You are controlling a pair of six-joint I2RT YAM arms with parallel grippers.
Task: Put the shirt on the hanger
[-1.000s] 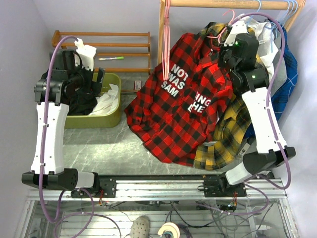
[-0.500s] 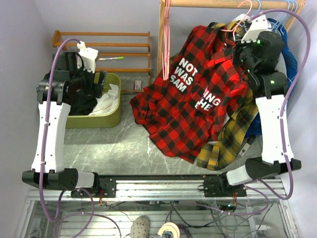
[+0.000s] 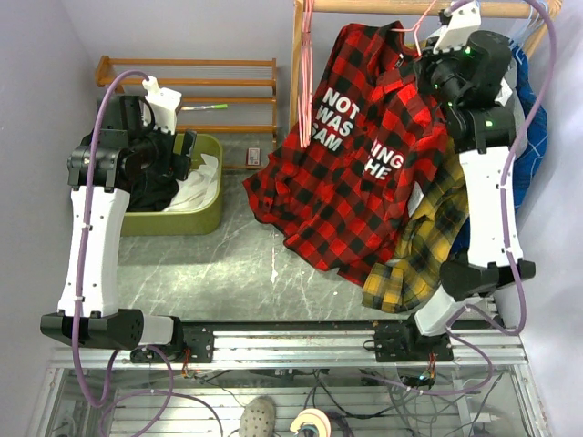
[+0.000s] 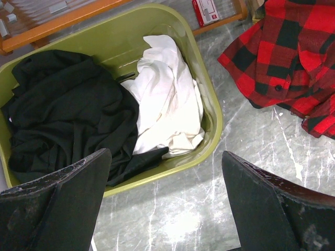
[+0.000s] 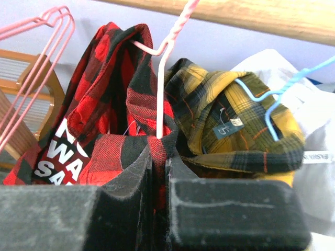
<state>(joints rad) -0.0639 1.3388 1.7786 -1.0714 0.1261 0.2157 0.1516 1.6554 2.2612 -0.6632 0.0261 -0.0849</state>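
Observation:
The red-and-black plaid shirt [image 3: 364, 173] with white lettering hangs from its collar near the wooden rod, its hem trailing onto the table. It also shows in the right wrist view [image 5: 104, 104] and the left wrist view [image 4: 298, 52]. The pink wire hanger [image 5: 161, 78] is inside the collar, and its hook [image 3: 424, 22] reaches up to the rod. My right gripper [image 3: 435, 56] is shut on the shirt's collar at the hanger's arm. My left gripper [image 3: 187, 150] is open and empty above the green bin's front edge [image 4: 165, 198].
The wooden rod [image 3: 410, 7] carries spare pink hangers [image 3: 305, 82], a yellow-and-black plaid shirt [image 3: 428, 237] on a light blue hanger [image 5: 272, 99], and a blue plaid shirt [image 3: 533, 137]. A green bin [image 3: 173, 223] holds black and white clothes. A wooden rack [image 3: 228, 91] stands behind it.
My right gripper has risen towards the rod with the shirt and hanger. The shirt has lifted and drawn back to the right. The left arm has barely moved.

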